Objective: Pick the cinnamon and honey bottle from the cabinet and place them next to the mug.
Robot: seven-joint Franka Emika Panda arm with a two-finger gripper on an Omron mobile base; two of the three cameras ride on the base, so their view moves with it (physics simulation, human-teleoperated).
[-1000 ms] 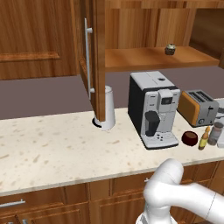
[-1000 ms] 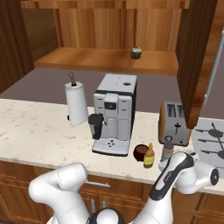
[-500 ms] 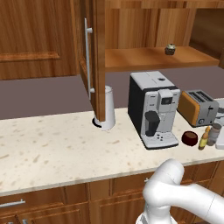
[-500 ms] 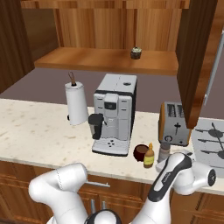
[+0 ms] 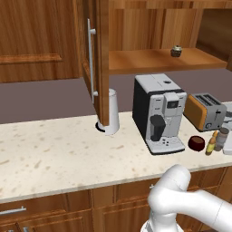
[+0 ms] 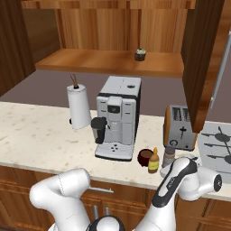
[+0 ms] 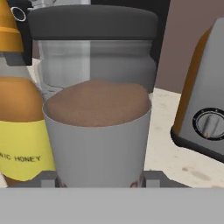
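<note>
cinnamon (image 7: pixel 97 131) is down on the counter (image 5: pixel 59 154) now, right up against the honey bottle (image 7: pixel 19 127), which stands at its 9 o'clock in the hand view. from the right base view the mug (image 6: pixel 145 157), the honey and the grey shaker line up in a row along the front edge, with the toaster (image 6: pixel 179 127) just behind them at about 12 o'clock and the coffee machine (image 6: pixel 116 118) off at 10 o'clock of the mug.

the gripper (image 7: pixel 98 180) looks clamped on the cinnamon: the two finger tips sit tight against its lower sides, one at 7 and one at 5 o'clock of the glass.

so i'd say we're at the tail end, the second item being set next to the mug. whether its base is fully resting on the stone i can't tell from here. next move, i reckon, is letting the fingers spread and backing straight off without nudging the honey, since they're so close that a sideways drag could tip it.

arm's folded low, elbow bulging out over the counter edge, forearm reaching forward toward the row. cabinet (image 5: pixel 97 54) door hangs open, one small frosted cupcake on the shelf.
</note>
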